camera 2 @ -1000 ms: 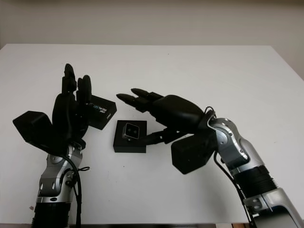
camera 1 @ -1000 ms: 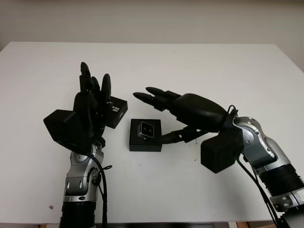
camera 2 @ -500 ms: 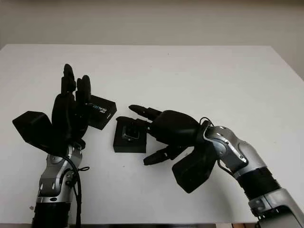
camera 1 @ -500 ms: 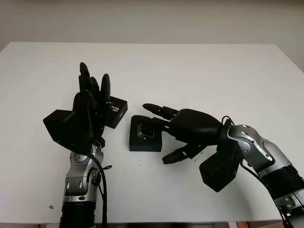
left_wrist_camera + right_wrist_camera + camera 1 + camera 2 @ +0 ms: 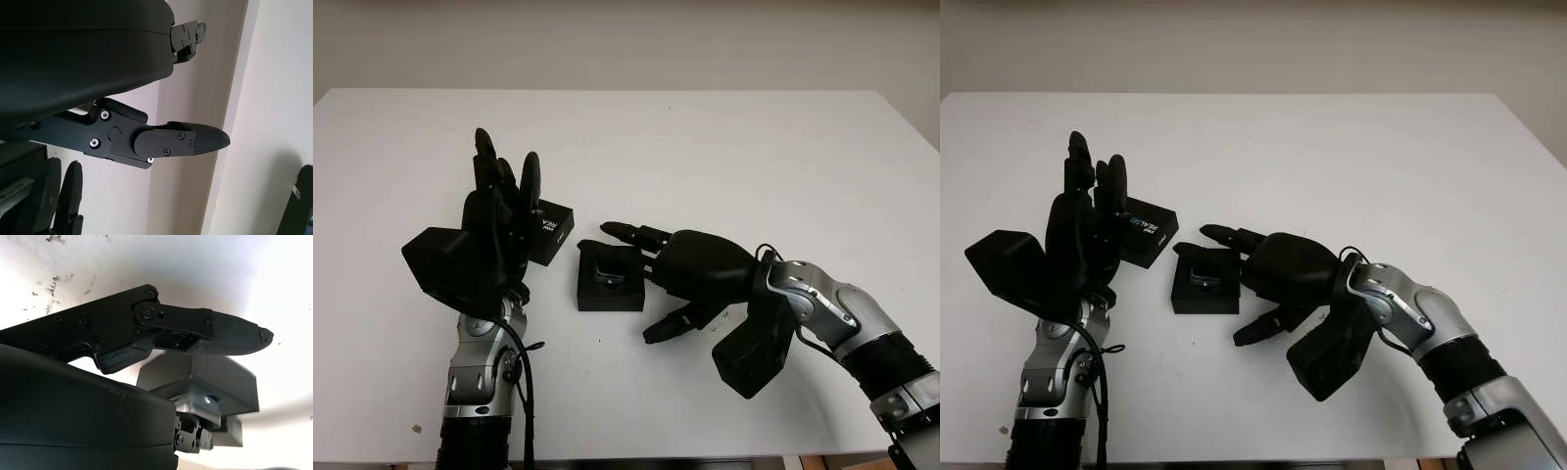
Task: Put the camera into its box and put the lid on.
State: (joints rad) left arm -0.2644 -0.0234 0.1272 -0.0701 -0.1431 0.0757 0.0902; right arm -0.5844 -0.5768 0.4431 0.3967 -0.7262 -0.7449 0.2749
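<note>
The black box (image 5: 610, 292) lies open in the middle of the table (image 5: 724, 147), and the small silver camera (image 5: 607, 273) sits in it, tilted. My right hand (image 5: 636, 282) is open and low over the box's right side. Its fingers (image 5: 628, 233) reach across the far edge and its thumb (image 5: 671, 323) is down by the front corner. In the right wrist view the grey camera (image 5: 210, 387) lies just under one finger (image 5: 230, 335). The black lid (image 5: 551, 233) with white lettering lies left of the box. My left hand (image 5: 507, 162) is open and held upright in front of the lid.
The white table reaches far behind and to the right of the hands. Its front edge (image 5: 636, 456) runs close below both forearms. A small dark speck (image 5: 417, 427) lies near the front left.
My right hand has dropped and moved left, from above the box's right side to low over it, partly covering the camera. The left hand has stayed where it was.
</note>
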